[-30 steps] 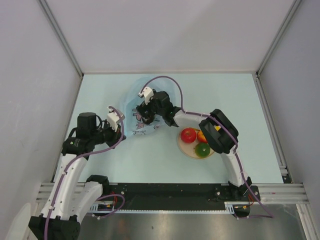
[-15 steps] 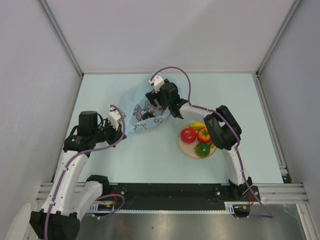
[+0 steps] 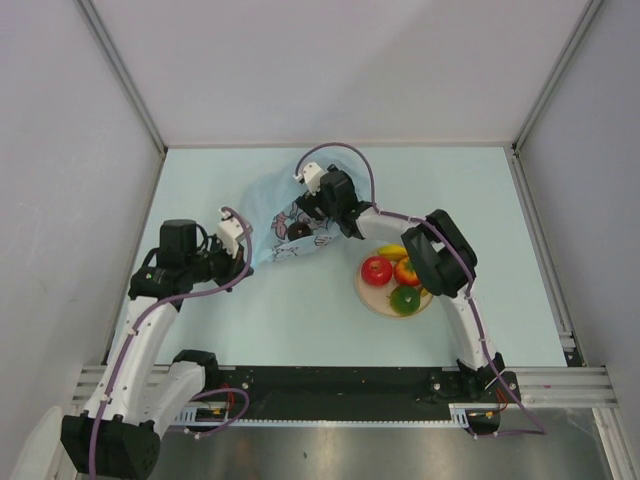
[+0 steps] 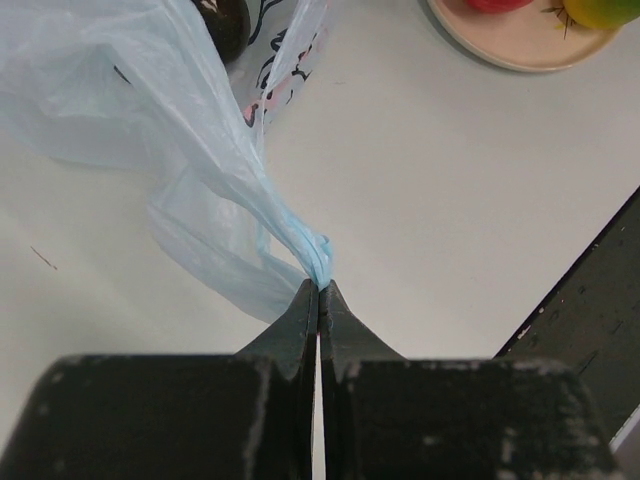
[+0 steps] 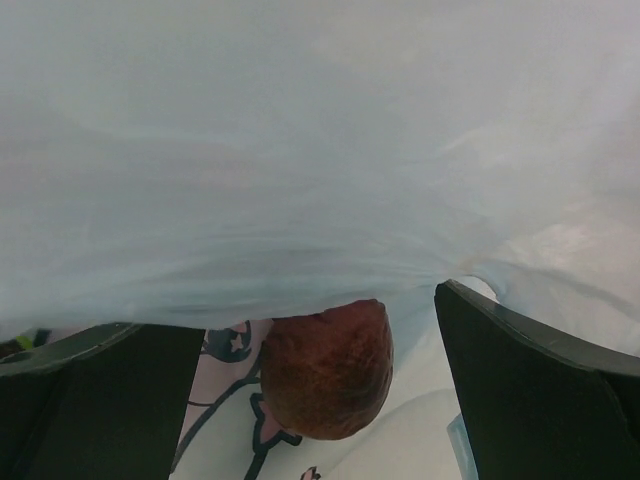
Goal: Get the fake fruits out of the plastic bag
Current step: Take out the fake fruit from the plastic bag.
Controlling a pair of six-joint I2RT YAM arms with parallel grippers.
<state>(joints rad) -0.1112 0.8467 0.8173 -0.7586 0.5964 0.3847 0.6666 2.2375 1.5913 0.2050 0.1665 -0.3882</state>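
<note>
Patience pays here: one dark fruit [image 5: 330, 362] lies inside the bag [image 4: 150, 120] on its printed panel, framed between the spread-wide fingers of the right gripper [image 5: 318, 395]. The left gripper [image 4: 319, 292] is clamped tight on the bag's twisted corner, pulling the film taut. A good grab likely means reaching deeper under the film, centring on the fruit, closing without catching plastic, then carrying it to the plate [image 3: 372, 298] beside the apple [image 3: 376, 270].
</note>
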